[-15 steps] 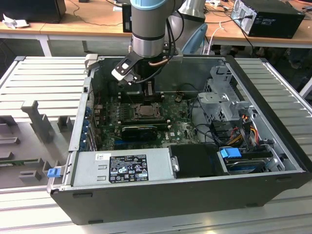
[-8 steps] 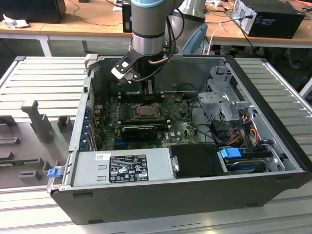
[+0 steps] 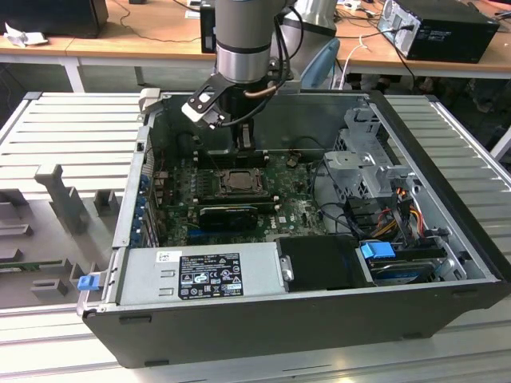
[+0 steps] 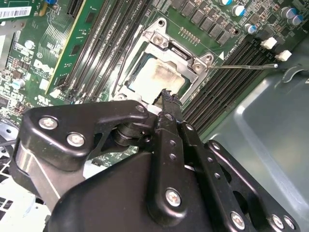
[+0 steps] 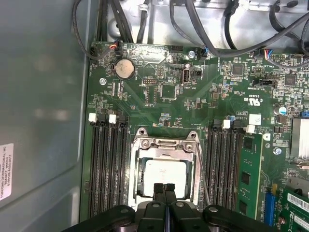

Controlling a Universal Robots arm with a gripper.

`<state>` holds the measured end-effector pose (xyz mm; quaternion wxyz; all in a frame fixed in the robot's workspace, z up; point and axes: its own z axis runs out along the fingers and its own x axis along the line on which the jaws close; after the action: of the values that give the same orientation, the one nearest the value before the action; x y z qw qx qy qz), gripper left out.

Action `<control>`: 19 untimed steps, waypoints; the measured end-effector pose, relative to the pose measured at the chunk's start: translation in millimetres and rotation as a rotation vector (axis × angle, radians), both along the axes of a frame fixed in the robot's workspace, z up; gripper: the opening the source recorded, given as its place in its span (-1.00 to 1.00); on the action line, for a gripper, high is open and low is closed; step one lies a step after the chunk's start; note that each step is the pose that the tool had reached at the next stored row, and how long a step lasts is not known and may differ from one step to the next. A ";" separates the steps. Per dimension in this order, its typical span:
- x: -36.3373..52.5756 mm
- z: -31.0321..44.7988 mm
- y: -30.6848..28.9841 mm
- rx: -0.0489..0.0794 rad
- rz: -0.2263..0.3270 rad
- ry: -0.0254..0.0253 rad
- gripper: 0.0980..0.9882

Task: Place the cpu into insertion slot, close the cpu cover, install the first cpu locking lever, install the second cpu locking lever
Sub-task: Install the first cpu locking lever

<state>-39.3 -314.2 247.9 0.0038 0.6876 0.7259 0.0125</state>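
Silver-grey, dull and faintly smeared on top: the cpu (image 5: 166, 175), lying flat in the insertion slot (image 5: 133, 169) near the middle of the green board (image 5: 159, 96), framed in both wrist views by the window of the cpu cover (image 5: 164, 143). Looks light, thin and rigid, yet delicate on its contact side. Judged best held by two opposite edges only, though hard to reach so at present, tucked under a cover that seems to be down across it. Likely stiff sheet metal for the cover itself, with narrow rims better pressed than pinched. Just over the chip's near edge, the gripper (image 5: 164, 189), fingers (image 5: 158, 192) pressed together with nothing between them. Beside the socket, a thin wire lever (image 4: 246, 66) angling out over the memory slots (image 5: 108, 164). Probably springy, slippery and apt to snap back, so better pushed near its bent end than gripped along the rod. Tight quarters all round: ranks of memory slots close on both sides of the socket, a grey case wall (image 5: 43, 121) beyond one rank, cables (image 5: 227, 43) past the board's far edge. In the exterior view, the arm (image 3: 243, 48) reaching straight down into the open computer case (image 3: 279, 327), with free room mostly upward.
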 end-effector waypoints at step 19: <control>-0.1 18.0 0.0 0.000 0.108 0.0001 -0.98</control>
<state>-39.3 -314.2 265.9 0.0031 0.6473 0.7621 0.0126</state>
